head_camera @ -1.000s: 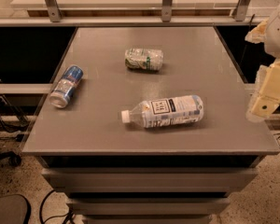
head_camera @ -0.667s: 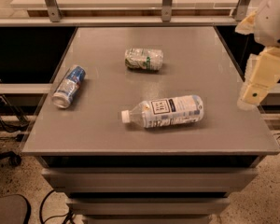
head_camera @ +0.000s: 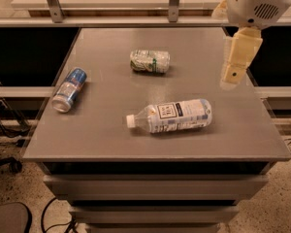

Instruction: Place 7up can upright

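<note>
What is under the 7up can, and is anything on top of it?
The 7up can lies on its side on the grey table; nothing is on top. Its underside is hidden. The pincer hangs over the table's right edge, apart from the can.

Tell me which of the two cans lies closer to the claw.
The 7up can, silvery-white and green, mid-rear on the table. The blue can lies at the left edge, farther from the claw, which hangs over the right side.

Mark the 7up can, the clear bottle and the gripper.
7up can (head_camera: 150, 61): camera view, middle of its side.
clear bottle (head_camera: 177, 115): camera view, on its label.
gripper (head_camera: 231, 80): camera view, lower tip, up right of the bottle.
</note>
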Motion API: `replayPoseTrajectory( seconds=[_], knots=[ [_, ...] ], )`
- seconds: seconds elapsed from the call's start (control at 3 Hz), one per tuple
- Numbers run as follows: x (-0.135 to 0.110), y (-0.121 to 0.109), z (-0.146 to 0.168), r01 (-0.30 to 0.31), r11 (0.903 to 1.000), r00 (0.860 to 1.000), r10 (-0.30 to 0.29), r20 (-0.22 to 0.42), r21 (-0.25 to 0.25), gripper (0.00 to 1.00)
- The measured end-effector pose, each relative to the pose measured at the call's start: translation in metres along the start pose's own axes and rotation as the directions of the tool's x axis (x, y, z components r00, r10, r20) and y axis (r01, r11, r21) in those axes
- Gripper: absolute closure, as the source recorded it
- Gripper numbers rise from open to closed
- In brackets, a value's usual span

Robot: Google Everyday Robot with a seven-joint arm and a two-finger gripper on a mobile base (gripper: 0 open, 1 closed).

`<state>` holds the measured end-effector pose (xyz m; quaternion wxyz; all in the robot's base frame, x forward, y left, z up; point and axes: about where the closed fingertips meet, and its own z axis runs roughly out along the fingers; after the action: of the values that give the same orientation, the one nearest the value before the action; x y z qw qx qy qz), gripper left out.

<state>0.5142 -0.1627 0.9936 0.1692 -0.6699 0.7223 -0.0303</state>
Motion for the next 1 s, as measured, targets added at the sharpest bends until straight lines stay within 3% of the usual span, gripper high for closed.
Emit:
replayPoseTrajectory(
  seconds=[0.33,0.67,1.0],
  knots=[
    [-0.028,-0.024,0.017,0.062,0.9981,0.998,-0.062,0.011,-0.005,0.00],
    [-0.089,-0.072,0.057,0.103,0.9947,0.992,-0.102,0.073,-0.005,0.00],
    [-0.089,-0.072,0.057,0.103,0.9947,0.992,-0.102,0.073,-0.004,0.00]
  ],
)
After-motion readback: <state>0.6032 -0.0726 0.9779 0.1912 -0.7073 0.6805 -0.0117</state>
